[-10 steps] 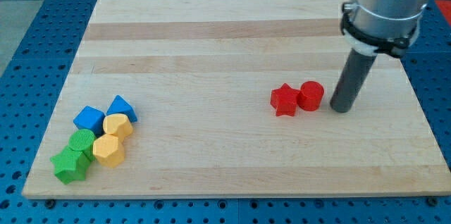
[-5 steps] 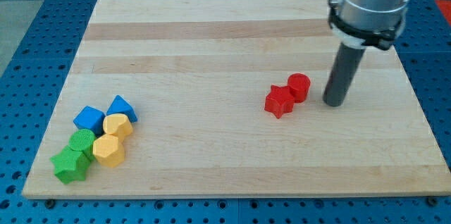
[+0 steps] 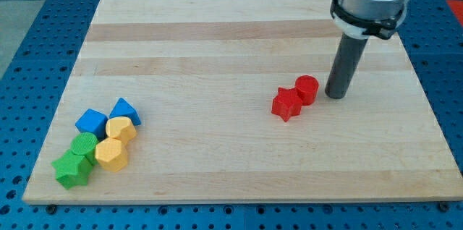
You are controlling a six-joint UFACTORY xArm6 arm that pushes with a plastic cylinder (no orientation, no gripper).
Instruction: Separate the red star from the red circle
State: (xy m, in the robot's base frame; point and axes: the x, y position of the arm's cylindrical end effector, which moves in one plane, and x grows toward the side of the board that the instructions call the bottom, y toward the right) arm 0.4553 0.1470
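Red star [image 3: 286,104] lies right of the middle of the wooden board [image 3: 217,35], touching the red circle [image 3: 307,89], which sits just up and right of it. My tip [image 3: 334,96] stands just right of the circle, holding nothing, since it is a plain rod. Near the bottom left corner cluster two blue blocks [image 3: 92,122] [image 3: 126,109], two yellow [image 3: 120,129] [image 3: 111,154] and two green [image 3: 84,143] [image 3: 71,170].

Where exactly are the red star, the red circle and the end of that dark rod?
red star [image 3: 286,104], camera view, on its top face.
red circle [image 3: 307,87], camera view, on its round top.
my tip [image 3: 335,95], camera view, at the rod's very end.
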